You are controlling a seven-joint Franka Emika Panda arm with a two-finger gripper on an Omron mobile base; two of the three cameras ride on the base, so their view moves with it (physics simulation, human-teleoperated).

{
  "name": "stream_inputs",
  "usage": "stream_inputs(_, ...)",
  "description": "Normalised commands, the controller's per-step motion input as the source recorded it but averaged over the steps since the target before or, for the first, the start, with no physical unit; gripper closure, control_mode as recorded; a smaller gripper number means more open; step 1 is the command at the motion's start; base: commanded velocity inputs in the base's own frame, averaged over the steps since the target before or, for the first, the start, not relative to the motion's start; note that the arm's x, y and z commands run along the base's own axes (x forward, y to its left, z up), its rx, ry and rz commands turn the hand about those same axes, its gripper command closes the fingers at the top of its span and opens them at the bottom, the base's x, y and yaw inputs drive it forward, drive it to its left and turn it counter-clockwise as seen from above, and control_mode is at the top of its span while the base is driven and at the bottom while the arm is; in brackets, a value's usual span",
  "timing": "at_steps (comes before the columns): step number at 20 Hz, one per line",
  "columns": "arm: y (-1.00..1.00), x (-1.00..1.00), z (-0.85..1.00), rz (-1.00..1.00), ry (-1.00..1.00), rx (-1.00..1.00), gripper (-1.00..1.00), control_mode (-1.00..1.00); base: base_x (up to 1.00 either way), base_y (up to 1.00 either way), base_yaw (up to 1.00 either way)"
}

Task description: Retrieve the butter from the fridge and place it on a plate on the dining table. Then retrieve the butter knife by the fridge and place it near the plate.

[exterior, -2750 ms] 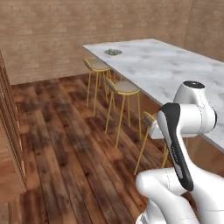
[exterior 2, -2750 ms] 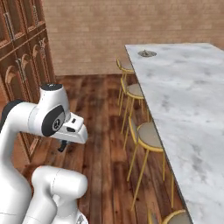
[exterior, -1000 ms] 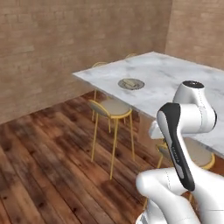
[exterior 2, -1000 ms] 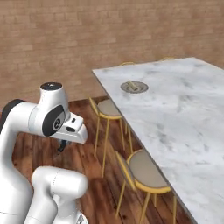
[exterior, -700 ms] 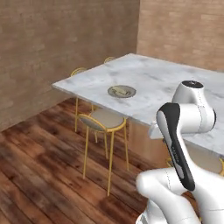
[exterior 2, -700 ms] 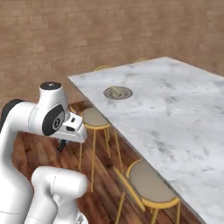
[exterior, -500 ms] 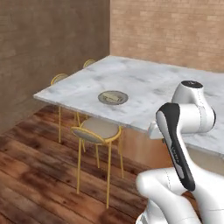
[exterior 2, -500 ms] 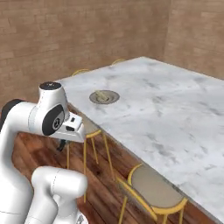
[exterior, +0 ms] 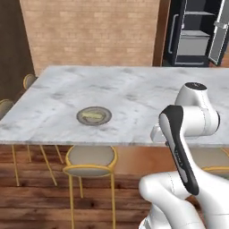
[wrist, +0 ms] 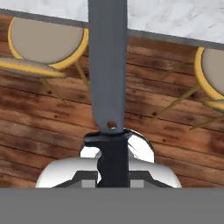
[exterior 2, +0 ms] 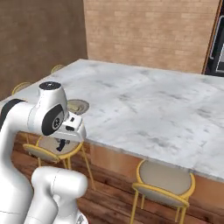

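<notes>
The gripper (wrist: pixel 112 170) is closed narrow on the butter knife (wrist: pixel 108 65), gripping the dark handle low in the hand view while the long grey blade runs straight up the middle of that view, over the wooden floor (wrist: pixel 52 118) and toward the edge of the dining table (wrist: pixel 175 17). In the right base view the gripper (exterior 2: pixel 62 144) hangs below the white arm's wrist, just in front of the table edge and above a stool (exterior 2: pixel 52 148). The plate (exterior: pixel 94 116) sits on the dining table (exterior: pixel 134 89) near its front edge, left of centre in the left base view, and the butter (exterior: pixel 93 116) lies on it as a small pale yellow stick. In the right base view the plate (exterior 2: pixel 78 105) shows just beyond the arm's upper joint. Gold-legged stools (exterior: pixel 91 159) stand tucked under the table's near edge. The fridge (exterior: pixel 197 33) stands beyond the far right corner of the table with a door open, showing grey shelves inside.
</notes>
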Motion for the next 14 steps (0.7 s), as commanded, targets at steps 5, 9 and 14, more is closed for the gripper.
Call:
stream_inputs(5, 0.0, 0.0, 0.0, 0.0, 0.0, 0.0, 1.0, 1.0, 0.55, 0.45, -0.7)
stream_inputs(9, 0.0, 0.0, 0.0, 0.0, 0.0, 0.0, 1.0, 1.0, 0.49, 0.42, -0.48)
stream_inputs(14, 0.0, 0.0, 0.0, 0.0, 0.0, 0.0, 1.0, 1.0, 0.46, 0.42, -0.16)
